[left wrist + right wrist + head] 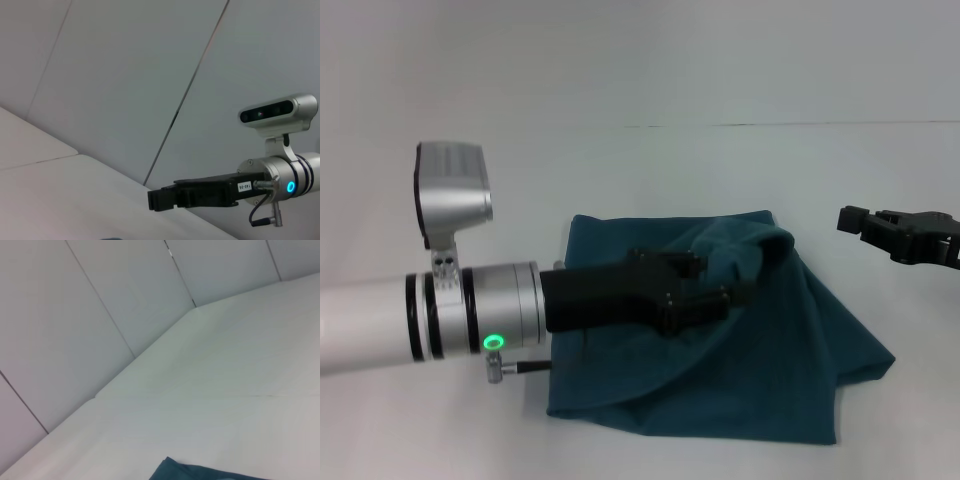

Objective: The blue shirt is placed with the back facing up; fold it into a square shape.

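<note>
- The left gripper (725,285) hangs over the middle of the blue shirt (790,350); its jaws are opening beside a raised fold of cloth.
- The shirt lies bunched on the white table (650,170), directly under that gripper.
- The right gripper (850,220) waits off the shirt's right edge, well apart; jaw state unclear.
- No readable writing on the shirt.
</note>
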### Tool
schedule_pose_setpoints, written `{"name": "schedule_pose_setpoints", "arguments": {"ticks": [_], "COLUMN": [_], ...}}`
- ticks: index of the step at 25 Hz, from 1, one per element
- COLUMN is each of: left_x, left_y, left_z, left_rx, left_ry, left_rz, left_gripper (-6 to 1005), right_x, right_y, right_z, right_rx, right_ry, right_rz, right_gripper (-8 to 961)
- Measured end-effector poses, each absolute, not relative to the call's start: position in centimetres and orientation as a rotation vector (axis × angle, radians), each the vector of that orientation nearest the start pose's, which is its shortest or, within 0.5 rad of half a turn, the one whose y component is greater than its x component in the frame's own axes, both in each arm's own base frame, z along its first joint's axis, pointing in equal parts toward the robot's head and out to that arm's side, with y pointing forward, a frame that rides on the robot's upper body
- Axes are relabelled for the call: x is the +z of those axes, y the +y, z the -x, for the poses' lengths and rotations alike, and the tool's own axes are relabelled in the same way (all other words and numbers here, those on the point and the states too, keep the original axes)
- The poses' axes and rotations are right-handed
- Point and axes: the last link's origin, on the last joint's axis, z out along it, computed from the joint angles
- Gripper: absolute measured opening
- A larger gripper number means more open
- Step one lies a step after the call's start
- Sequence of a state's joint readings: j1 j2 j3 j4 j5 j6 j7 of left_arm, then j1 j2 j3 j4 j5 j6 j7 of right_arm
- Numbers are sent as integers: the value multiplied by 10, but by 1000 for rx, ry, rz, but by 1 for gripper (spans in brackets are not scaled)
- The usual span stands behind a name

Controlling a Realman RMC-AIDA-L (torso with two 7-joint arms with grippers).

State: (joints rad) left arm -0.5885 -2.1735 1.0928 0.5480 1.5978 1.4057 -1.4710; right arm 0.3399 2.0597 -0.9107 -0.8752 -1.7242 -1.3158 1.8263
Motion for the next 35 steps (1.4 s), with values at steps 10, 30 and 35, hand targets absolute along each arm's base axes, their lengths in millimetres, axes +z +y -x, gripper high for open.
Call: {"name": "schedule_pose_setpoints", "arguments": {"ticks": [10,30,35], "left_x": [-96,-84,-63], "left_y": [308,286,302], "left_z": [203,198,193], "left_rx": [-1019,-1231,-1249], "left_ry": [-844,-816,-690], "left_rz": [2793,2812,2761], "left_gripper": [579,866,863], "right_x": [44,49,52], "right_y": [338,338,341], "right_z": [-285,-291,-290], "right_rx": [777,712,674], "right_ry": [1079,1046,1013], "right_rz": [2321,2332,2350], "right_gripper": [69,70,71]}}
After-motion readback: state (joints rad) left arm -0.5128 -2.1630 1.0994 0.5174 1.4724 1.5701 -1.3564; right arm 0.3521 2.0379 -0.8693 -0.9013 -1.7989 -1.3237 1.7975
